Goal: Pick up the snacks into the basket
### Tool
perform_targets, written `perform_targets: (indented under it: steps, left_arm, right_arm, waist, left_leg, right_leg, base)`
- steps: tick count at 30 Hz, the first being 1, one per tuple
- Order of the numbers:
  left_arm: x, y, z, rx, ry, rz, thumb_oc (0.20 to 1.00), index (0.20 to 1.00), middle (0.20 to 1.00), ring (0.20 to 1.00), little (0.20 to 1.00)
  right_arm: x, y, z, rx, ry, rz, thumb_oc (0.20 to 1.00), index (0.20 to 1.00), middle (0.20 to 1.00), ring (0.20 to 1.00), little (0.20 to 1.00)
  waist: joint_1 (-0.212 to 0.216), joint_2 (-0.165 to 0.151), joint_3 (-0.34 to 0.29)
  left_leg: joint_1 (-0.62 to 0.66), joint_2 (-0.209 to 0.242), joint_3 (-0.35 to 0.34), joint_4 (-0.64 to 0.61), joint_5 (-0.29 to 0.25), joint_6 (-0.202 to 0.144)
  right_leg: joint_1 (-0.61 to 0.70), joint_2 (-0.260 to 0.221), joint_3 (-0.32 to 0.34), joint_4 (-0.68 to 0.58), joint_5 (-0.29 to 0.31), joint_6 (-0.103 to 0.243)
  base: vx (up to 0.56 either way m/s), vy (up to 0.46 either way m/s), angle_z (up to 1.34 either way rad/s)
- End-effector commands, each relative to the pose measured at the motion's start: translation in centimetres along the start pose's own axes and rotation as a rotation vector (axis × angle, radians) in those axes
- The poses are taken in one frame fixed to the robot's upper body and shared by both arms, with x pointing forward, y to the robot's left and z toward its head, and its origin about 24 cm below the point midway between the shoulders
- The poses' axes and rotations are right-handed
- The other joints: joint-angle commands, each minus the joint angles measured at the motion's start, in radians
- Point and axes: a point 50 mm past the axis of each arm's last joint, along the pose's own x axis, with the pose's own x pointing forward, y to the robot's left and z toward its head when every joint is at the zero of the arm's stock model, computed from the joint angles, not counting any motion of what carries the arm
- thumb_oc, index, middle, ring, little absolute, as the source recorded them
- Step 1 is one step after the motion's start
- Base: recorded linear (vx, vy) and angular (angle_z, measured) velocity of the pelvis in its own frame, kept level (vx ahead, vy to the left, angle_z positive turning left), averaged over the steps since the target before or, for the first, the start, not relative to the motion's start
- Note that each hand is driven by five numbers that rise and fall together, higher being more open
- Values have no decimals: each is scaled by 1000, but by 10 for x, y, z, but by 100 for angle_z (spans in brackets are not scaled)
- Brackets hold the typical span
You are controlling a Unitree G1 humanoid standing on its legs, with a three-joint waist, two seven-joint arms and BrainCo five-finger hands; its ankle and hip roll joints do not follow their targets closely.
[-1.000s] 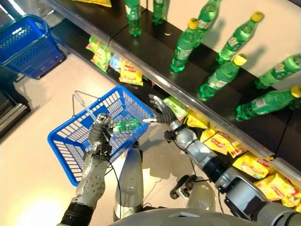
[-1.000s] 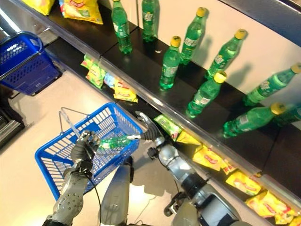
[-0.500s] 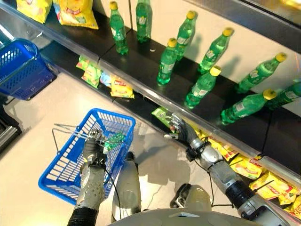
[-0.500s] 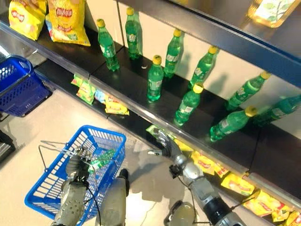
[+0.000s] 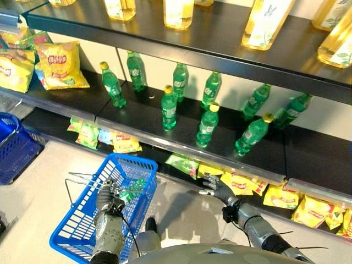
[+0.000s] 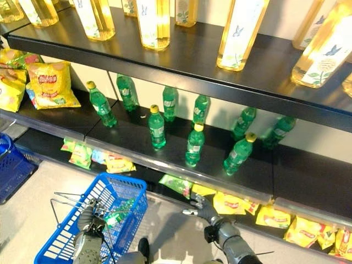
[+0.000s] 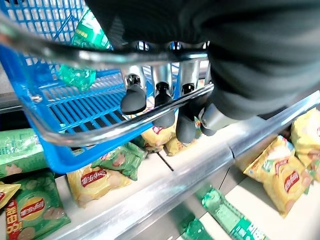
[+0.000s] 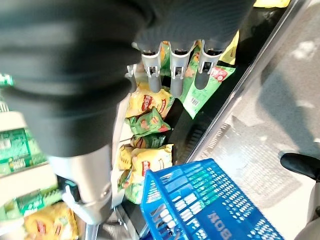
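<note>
While my left hand [image 5: 110,201] curls round the basket [image 5: 82,231] handle | right hand [image 5: 215,188] spread, just beside green snack bag [image 5: 182,163] on low shelf [image 5: 165,146] — light, crinkly, slippery; pinch its near edge.

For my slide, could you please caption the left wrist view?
Left robot hand curled round the blue basket's wire handle.
</note>
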Motion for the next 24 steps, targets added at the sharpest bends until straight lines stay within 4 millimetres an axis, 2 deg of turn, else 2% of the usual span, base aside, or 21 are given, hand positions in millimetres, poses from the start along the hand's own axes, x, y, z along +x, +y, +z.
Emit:
perform_targets:
  steps: [1, 2, 3, 4, 5, 6, 8, 10, 12, 13, 14, 15, 16, 17, 18, 19, 22, 23, 24]
  left_arm:
    - [18, -48, 50, 47, -245, -219, 200, 200, 200, 200, 200]
    - [18, -48, 50, 47, -245, -219, 200, 200, 200, 200, 200]
    - [16, -52, 49, 62, -245, -243, 200, 200, 200, 200, 200]
    - [16, -52, 48, 63, -237, -240, 200, 200, 200, 200, 200]
    - [15, -53, 49, 55, -246, -246, 200, 200, 200, 200, 200]
    - [14, -56, 49, 36, -249, -258, 200, 200, 200, 200, 200]
    - [15, -59, 46, 26, -237, -254, 200, 200, 200, 200, 200]
    - [17, -58, 45, 39, -228, -245, 200, 200, 200, 200, 200]
    - [16, -55, 45, 36, -232, -221, 200, 200, 200, 200, 200]
    - [16, -55, 45, 36, -231, -221, 200, 200, 200, 200, 200]
    - [16, -54, 45, 35, -233, -213, 200, 200, 200, 200, 200]
    - [16, -51, 43, 37, -227, -196, 200, 200, 200, 200, 200]
    - [15, -48, 43, 35, -227, -187, 200, 200, 200, 200, 200]
    - [16, -45, 41, 32, -218, -169, 200, 200, 200, 200, 200]
    - [16, -44, 41, 32, -218, -168, 200, 200, 200, 200, 200]
    - [16, -42, 41, 29, -216, -159, 200, 200, 200, 200, 200]
    - [17, -44, 42, 22, -220, -169, 200, 200, 200, 200, 200]
    - [17, -47, 41, 27, -215, -179, 200, 200, 200, 200, 200]
    - [19, -54, 40, 34, -207, -204, 200, 200, 200, 200, 200]
  right_arm:
    - [0, -10, 6, -25, -29, -16, 1000, 1000, 1000, 1000, 1000]
    - [0, -9, 6, -25, -29, -16, 1000, 1000, 1000, 1000, 1000]
    - [-4, -14, -6, 4, 4, -67, 1000, 1000, 1000, 1000, 1000]
    - [-4, -17, -8, -1, 19, -87, 1000, 1000, 1000, 1000, 1000]
    - [-6, -23, -9, -8, 20, -115, 1000, 1000, 1000, 1000, 1000]
    - [-7, -26, -9, -9, 21, -133, 1000, 1000, 1000, 1000, 1000]
    - [-9, -30, -14, -3, 39, -162, 1000, 1000, 1000, 1000, 1000]
    - [-10, -32, -17, -26, 58, -180, 1000, 1000, 1000, 1000, 1000]
    - [-15, -33, -25, 5, 75, -205, 1000, 1000, 1000, 1000, 1000]
    - [-15, -33, -26, 5, 76, -205, 1000, 1000, 1000, 1000, 1000]
    - [-17, -34, -30, 12, 87, -215, 1000, 1000, 1000, 1000, 1000]
    - [-21, -35, -37, 22, 112, -235, 1000, 1000, 1000, 1000, 1000]
    - [-24, -35, -43, 33, 128, -243, 1000, 1000, 1000, 1000, 1000]
    - [-25, -35, -45, 24, 137, -244, 1000, 1000, 1000, 1000, 1000]
    - [-26, -35, -45, 24, 138, -244, 1000, 1000, 1000, 1000, 1000]
    - [-28, -38, -50, -1, 164, -257, 1000, 1000, 1000, 1000, 1000]
    - [-32, -45, -53, 13, 182, -290, 1000, 1000, 1000, 1000, 1000]
    - [-34, -50, -56, 39, 195, -320, 1000, 1000, 1000, 1000, 1000]
    - [-40, -55, -63, 87, 210, -372, 1000, 1000, 1000, 1000, 1000]
  waist:
    - [-24, 18, -31]
    - [-24, 18, -31]
    - [-18, 6, -37]
    - [-16, 6, -35]
    - [-17, 1, -26]
    - [-19, -2, -16]
    - [-29, -15, -8]
    - [-35, -27, -13]
    - [-49, -26, -28]
    - [-49, -26, -26]
    - [-51, -21, -34]
    - [-53, -4, -42]
    - [-55, 7, -45]
    - [-57, 16, -51]
    - [-57, 16, -49]
    - [-54, 34, -53]
    - [-50, 51, -56]
    - [-50, 54, -54]
    - [-63, 54, -54]
  left_leg:
    - [-17, -92, -43, -30, -4, 38]
    - [-15, -92, -44, -30, -6, 37]
    - [-20, -114, -61, 2, -19, 35]
    - [-27, -117, -62, 34, -31, 31]
    - [-44, -115, -53, 124, -54, 14]
    - [-60, -103, -31, 175, -52, -7]
    - [-87, -34, 47, 265, -48, -33]
    - [-86, 25, 75, 300, -46, -36]
    - [-61, 94, 87, 267, -17, -52]
    - [-58, 94, 86, 265, -16, -53]
    - [-49, 132, 73, 241, 22, -70]
    - [-15, 185, 19, 171, 95, -100]
    - [6, 213, -20, 110, 129, -114]
    - [17, 239, -53, 65, 151, -126]
    - [22, 239, -53, 60, 154, -127]
    - [45, 259, -106, -5, 171, -150]
    - [31, 248, -225, -25, 125, -158]
    - [27, 231, -245, -19, 95, -152]
    - [17, 222, -212, -14, 59, -145]
  right_leg:
    - [-23, 295, 245, -103, -7, -73]
    - [-19, 296, 245, -108, -6, -73]
    - [12, 306, 244, -163, 3, -98]
    - [30, 300, 235, -179, 12, -98]
    - [42, 290, 214, -188, 19, -99]
    - [53, 274, 200, -202, 21, -99]
    - [59, 248, 176, -205, 22, -109]
    - [77, 231, 163, -219, 21, -113]
    - [87, 217, 152, -226, 20, -104]
    - [91, 217, 151, -227, 20, -105]
    - [94, 211, 147, -227, 18, -102]
    - [101, 208, 143, -222, 12, -93]
    - [108, 205, 144, -218, 5, -86]
    - [108, 198, 152, -215, -1, -76]
    - [111, 199, 151, -213, -3, -76]
    - [109, 187, 159, -200, -14, -62]
    - [94, 156, 189, -173, -26, -42]
    - [90, 137, 197, -164, -23, -33]
    - [98, 102, 187, -157, -14, -13]
  base:
    - [74, -55, 42]
    - [58, -64, 48]
    - [57, -79, 62]
    - [45, -117, 64]
    - [-14, -80, 69]
    - [-43, -54, 46]
    - [-40, -6, 34]
    - [33, 12, 4]
    - [92, 66, -14]
    - [95, 106, 18]
    - [129, 191, 33]
    - [191, 292, 26]
    - [201, 356, 20]
    - [120, 218, 13]
    - [123, 322, 27]
    - [104, 337, 27]
    - [94, 385, 3]
    - [80, 441, -11]
    - [79, 428, -16]
